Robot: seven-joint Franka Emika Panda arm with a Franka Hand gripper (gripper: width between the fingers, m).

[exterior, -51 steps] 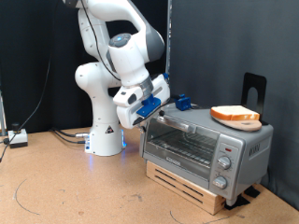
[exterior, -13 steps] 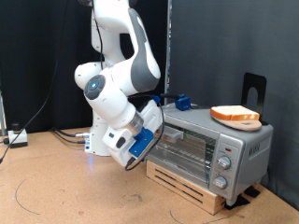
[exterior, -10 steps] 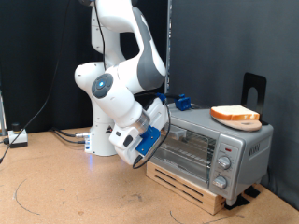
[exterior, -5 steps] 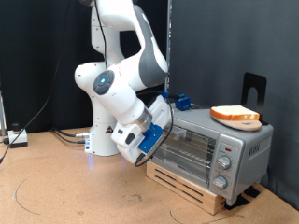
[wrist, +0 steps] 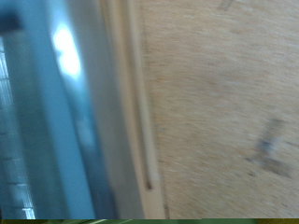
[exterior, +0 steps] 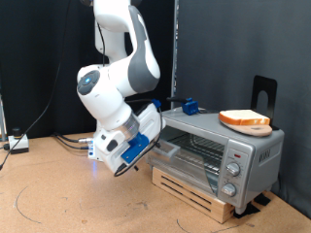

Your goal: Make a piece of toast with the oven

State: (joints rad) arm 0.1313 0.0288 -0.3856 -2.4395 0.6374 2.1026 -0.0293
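The piece of toast (exterior: 245, 118) lies on a round wooden plate on top of the silver oven (exterior: 243, 153) at the exterior view's right. The oven's glass door (exterior: 163, 153) is tilted part-way open, its top edge swung out towards the exterior view's left, and the wire rack shows inside. My gripper (exterior: 144, 153) is right at that top edge of the door; its fingers are hidden by the hand. The wrist view is blurred and shows only the door's glass and frame (wrist: 65, 112) close up, with brown floor (wrist: 224, 103) behind.
The oven stands on a wooden slatted base (exterior: 194, 191). A small blue object (exterior: 190, 106) sits on the oven's top at its left end. A black stand (exterior: 263, 92) rises behind the toast. Cables (exterior: 66, 140) run along the floor by the robot's base.
My hand swung down and to the exterior view's left, and the door's top edge came out with it. The toast has not moved.
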